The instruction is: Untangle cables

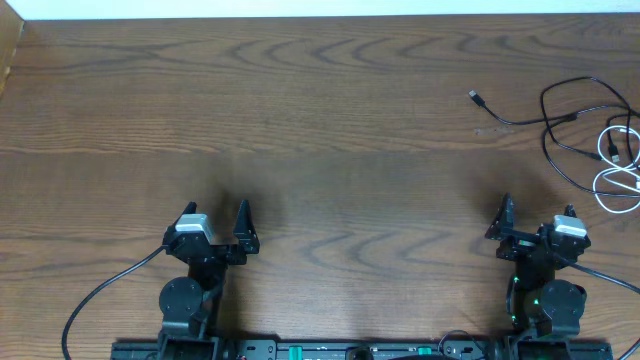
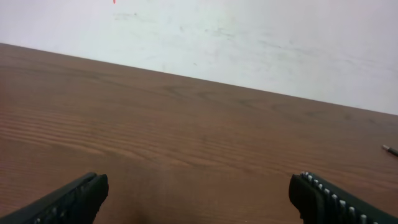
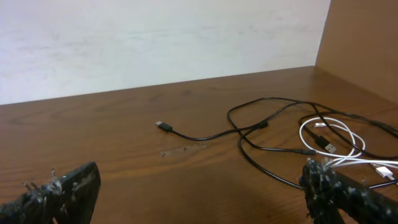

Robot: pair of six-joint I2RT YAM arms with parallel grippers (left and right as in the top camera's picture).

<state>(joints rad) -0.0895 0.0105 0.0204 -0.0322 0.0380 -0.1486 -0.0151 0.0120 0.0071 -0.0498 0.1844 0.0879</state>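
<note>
The black cable (image 1: 525, 122) lies at the table's far right. Its free plug (image 1: 477, 98) points left, and its loops cross the white cable (image 1: 612, 143) near the right edge. In the right wrist view the black cable (image 3: 199, 138) runs from its plug (image 3: 163, 126) into the tangle with the white cable (image 3: 356, 138). My right gripper (image 1: 537, 208) (image 3: 200, 180) is open and empty, just short of the tangle. My left gripper (image 1: 217, 210) (image 2: 199, 186) is open over bare wood, far left of the cables.
A wooden side wall (image 3: 360, 43) rises at the table's right edge behind the cables. A pale wall (image 2: 249, 37) runs along the table's far edge. The arms' own thick black wires (image 1: 100, 290) trail near both bases.
</note>
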